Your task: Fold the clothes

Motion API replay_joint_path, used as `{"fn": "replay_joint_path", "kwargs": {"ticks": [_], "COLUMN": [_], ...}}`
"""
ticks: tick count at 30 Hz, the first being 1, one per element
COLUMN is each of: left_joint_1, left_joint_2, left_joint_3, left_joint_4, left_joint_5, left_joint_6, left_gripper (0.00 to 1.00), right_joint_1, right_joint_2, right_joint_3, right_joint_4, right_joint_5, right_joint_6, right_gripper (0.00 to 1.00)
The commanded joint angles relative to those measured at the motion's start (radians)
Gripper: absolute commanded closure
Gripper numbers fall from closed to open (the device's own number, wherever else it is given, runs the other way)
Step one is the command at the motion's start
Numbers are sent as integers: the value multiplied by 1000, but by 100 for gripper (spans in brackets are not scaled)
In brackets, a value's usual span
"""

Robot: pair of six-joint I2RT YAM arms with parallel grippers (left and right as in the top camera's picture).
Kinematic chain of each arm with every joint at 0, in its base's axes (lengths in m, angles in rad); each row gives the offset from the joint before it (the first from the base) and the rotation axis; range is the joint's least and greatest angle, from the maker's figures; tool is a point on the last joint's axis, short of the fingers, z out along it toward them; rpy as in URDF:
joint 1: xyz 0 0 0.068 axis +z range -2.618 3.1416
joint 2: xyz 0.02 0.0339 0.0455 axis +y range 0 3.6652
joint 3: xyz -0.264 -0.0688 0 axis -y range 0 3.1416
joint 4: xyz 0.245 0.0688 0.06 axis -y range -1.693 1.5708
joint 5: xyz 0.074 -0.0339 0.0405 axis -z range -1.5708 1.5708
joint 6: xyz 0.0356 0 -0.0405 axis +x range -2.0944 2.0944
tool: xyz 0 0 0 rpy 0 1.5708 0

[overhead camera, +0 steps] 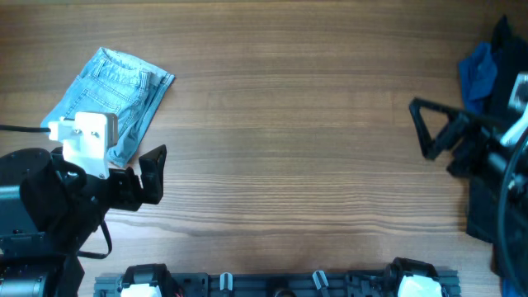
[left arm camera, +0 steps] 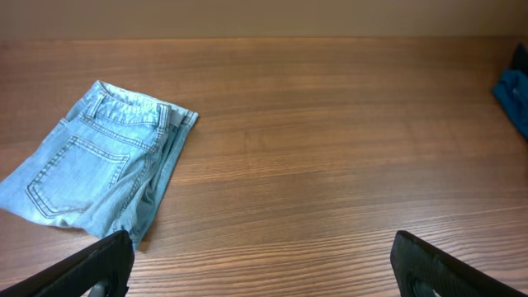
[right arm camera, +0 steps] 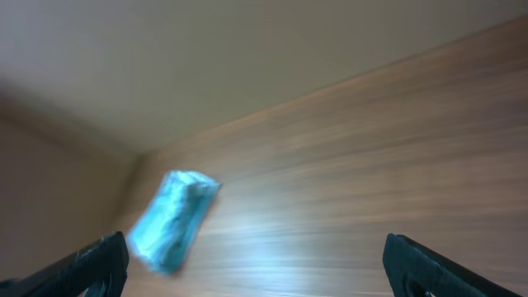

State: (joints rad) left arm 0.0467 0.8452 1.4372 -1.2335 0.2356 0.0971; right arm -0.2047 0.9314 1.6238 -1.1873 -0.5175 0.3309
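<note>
Lying seemingly folded, denim shorts (left arm camera: 99, 161) rest untouched — left tool (left arm camera: 264, 260) and right tool (right arm camera: 256, 260) both gape wide.

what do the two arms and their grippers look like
The left arm and right arm are matte black. The left one carries a white boxy block at its wrist, with a thin black cable beside it. The left gripper and right gripper have black wedge-shaped fingers. No markings are legible.
</note>
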Motion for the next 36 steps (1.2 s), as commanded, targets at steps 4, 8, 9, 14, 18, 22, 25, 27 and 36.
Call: {"fn": "replay_joint_path", "kwargs": {"ticks": [4,8,9,14,18,22,25,27,36], "left_joint_1": [-6,-6,-6,-6,-6,-6,-6,-6,-6], "left_joint_2": [0,0,0,0,0,0,0,0,0], "left_joint_3": [0,0,0,0,0,0,0,0,0], "left_joint_4": [1,1,1,1,1,1,1,1,1], "left_joint_5": [-5,-5,-5,-5,-5,-5,-5,-5,-5], "left_joint_6": [19,19,19,19,19,19,19,19,19], "left_gripper": [0,0,0,0,0,0,0,0,0], "right_joint_1": [53,139,158,237,237,237,237,237,237], "right_joint_2": [-290,-559,-608,-815,-888,-928,-928,-928,-928], "right_joint_3": [-309,-733,-818,-1167,-1319,-1435,-1502,-1535,-1564], "right_joint_4": [267,510,536,632,704,830,919,985,1073], "right_joint_5": [426,496,509,501,457,363,319,309,310], "right_joint_6": [-71,-69,-69,-61,-71,-164,-185,-187,-172], "right_gripper": [0,0,0,1,0,0,0,0,0]}}
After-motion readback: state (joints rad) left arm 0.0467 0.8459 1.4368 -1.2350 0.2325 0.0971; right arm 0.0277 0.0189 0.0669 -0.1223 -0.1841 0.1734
